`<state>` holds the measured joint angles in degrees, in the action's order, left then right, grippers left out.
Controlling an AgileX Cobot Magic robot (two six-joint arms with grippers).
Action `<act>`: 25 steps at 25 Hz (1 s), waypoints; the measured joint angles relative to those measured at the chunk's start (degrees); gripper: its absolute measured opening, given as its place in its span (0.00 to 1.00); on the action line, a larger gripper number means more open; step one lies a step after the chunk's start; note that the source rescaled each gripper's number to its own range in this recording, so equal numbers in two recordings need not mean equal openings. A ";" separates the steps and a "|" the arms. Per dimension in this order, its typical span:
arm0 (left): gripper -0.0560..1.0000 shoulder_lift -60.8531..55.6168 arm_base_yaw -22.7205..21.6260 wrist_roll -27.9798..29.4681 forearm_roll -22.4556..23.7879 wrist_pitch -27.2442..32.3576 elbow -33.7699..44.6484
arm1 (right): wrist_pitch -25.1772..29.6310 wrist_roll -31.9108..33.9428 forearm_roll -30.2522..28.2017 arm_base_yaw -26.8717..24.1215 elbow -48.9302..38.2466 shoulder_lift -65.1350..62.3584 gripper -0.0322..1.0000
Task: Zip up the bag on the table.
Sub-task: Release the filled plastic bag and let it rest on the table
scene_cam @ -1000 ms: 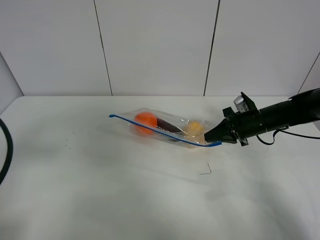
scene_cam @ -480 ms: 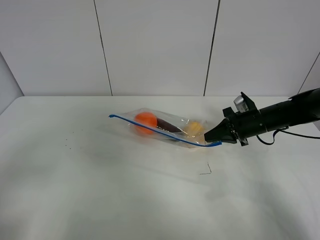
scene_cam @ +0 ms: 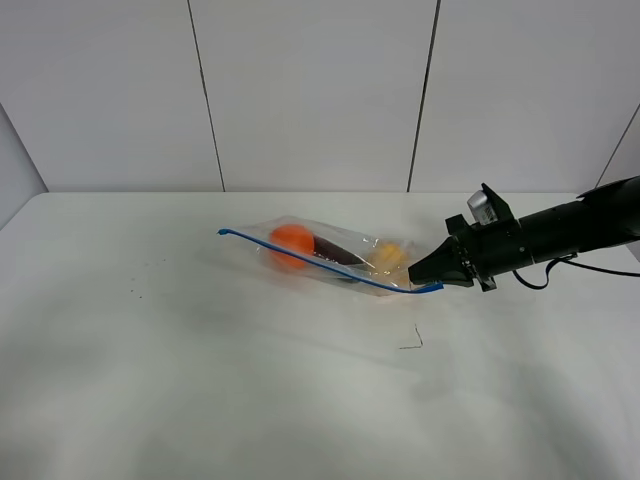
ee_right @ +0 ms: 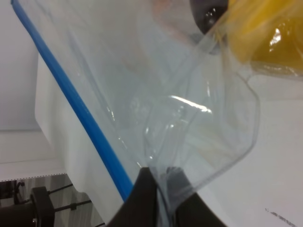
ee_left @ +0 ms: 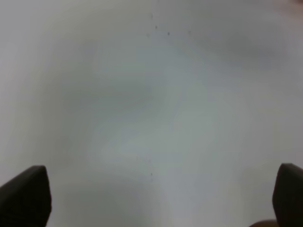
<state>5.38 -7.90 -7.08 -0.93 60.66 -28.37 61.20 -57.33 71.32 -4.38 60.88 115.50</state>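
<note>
From the high camera we see the bag [scene_cam: 345, 262] lying on the white worktop [scene_cam: 200, 380], toward the far side and a little right of the middle. Its blue zipper strip [scene_cam: 320, 265] runs along the near edge, from the far-left corner down to the near-right corner. Through the clear plastic we make out an orange item [scene_cam: 292, 242] at the left, a dark item [scene_cam: 335, 252] in the middle and a yellow item [scene_cam: 388, 257] at the right. The right hand [scene_cam: 425, 275] reaches in from the right, and its tip meets the bag at the right end of the strip. A small dark mark [scene_cam: 412, 340] sits on the worktop just nearer than that corner. We cannot see the left hand in this view.

The left wrist camera gives us a blurred stretch of bare worktop [ee_left: 151, 94] with a few tiny specks. The left hand [ee_left: 156, 198] stands wide, its two dark fingers [ee_left: 26, 196] at opposite corners of the picture with nothing between them.

From the right wrist camera we see the right hand [ee_right: 158, 198] pinched tight on a fold of the bag [ee_right: 180, 109], just beside the blue zipper strip [ee_right: 80, 113]. The yellow item [ee_right: 270, 38] and the dark item [ee_right: 208, 14] show through the crinkled plastic, with white worktop [ee_right: 274, 165] beyond.
</note>
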 joint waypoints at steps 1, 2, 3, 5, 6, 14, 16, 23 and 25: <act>1.00 -0.16 0.00 0.00 0.00 0.00 0.00 | 0.00 0.00 0.00 0.00 0.00 0.00 0.03; 1.00 -0.26 0.00 0.00 0.00 0.00 0.00 | 0.00 0.00 0.00 0.00 0.00 0.00 0.03; 1.00 -0.34 0.00 0.00 0.00 0.00 0.00 | 0.00 0.00 0.00 0.00 0.00 0.00 0.03; 1.00 -0.39 0.00 0.00 0.00 0.07 0.00 | 0.00 -0.06 0.00 0.00 0.00 0.00 0.03; 1.00 -0.39 0.00 0.00 0.00 0.07 0.00 | 0.00 -0.06 0.06 0.00 0.00 0.00 0.03; 1.00 -3.80 0.00 1.57 0.55 0.11 0.11 | 0.04 -0.06 0.05 0.00 0.00 0.00 0.03; 1.00 -5.41 0.00 2.84 0.93 0.11 0.11 | 0.04 -0.06 0.05 0.00 0.00 0.00 0.03; 1.00 -5.76 0.00 3.45 1.45 0.14 0.11 | -0.01 -0.20 0.05 0.00 0.00 0.00 0.03; 1.00 -5.76 0.00 3.51 1.45 0.14 0.11 | -0.01 -0.20 0.05 0.00 0.00 0.00 0.03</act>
<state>-0.38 -7.90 -3.57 0.52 60.80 -28.26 61.19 -57.53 71.37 -4.38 60.88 115.50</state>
